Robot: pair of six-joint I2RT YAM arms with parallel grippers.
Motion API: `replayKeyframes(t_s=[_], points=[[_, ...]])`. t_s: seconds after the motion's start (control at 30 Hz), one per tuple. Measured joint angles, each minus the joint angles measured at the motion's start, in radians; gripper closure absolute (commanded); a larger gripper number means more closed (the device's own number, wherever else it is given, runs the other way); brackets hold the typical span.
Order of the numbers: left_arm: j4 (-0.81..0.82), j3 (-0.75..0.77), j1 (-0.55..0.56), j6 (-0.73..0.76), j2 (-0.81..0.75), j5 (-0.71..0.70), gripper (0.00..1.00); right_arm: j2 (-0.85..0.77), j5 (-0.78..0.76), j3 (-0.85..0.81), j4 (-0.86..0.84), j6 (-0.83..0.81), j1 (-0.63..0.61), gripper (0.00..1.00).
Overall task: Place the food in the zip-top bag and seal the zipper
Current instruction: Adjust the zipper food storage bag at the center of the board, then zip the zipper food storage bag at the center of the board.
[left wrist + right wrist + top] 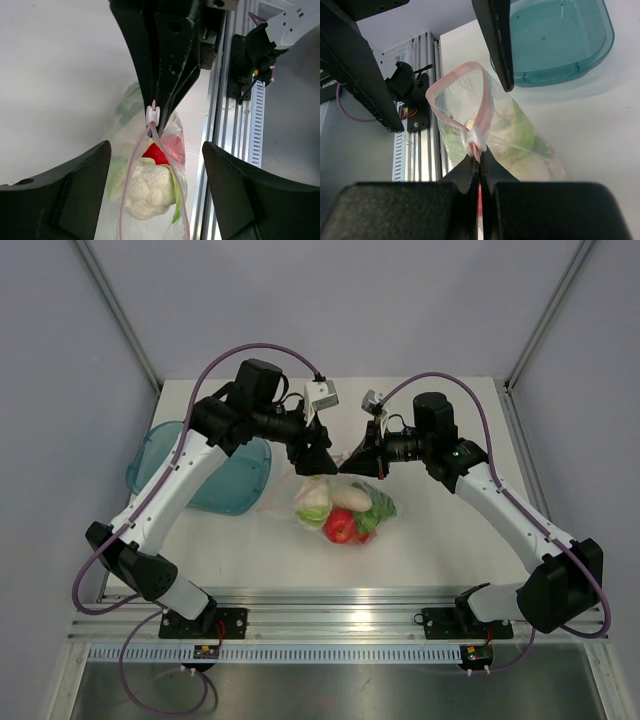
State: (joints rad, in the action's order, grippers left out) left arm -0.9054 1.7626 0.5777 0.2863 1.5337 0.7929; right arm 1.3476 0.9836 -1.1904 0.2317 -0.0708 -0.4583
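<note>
The zip-top bag (338,512) lies mid-table, its mouth end lifted between the grippers, with the food inside: a red piece (340,527), whitish pieces (351,496) and green leafy pieces (380,506). My right gripper (480,157) is shut on the pink zipper (483,102) just behind its white slider (473,137). Past the slider the zipper's two strips (131,165) part into an open loop. My left gripper (156,145) is open, its fingers (75,190) on either side of the bag's mouth without touching it. A whitish cauliflower piece (145,192) shows through the plastic.
The teal translucent bowl (205,472) lies to the left of the bag, next to my left arm; it also shows in the right wrist view (555,40). The aluminium rail (330,625) runs along the table's near edge.
</note>
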Motion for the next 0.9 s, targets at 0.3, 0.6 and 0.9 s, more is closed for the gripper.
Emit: replayKeyframes(t_s=[0.3, 0.6, 0.9], points=[[-0.044, 0.027, 0.025, 0.039, 0.039, 0.025, 0.31, 0.0, -0.006, 0.0, 0.0, 0.0, -0.009, 1.0], [0.0, 0.027, 0.026, -0.003, 0.071, 0.047, 0.53, 0.0, -0.006, 0.0, 0.002, 0.0, -0.019, 1.0], [0.034, 0.027, 0.045, -0.026, 0.072, 0.067, 0.8, 0.0, -0.005, 0.0, 0.003, 0.0, -0.023, 1.0]])
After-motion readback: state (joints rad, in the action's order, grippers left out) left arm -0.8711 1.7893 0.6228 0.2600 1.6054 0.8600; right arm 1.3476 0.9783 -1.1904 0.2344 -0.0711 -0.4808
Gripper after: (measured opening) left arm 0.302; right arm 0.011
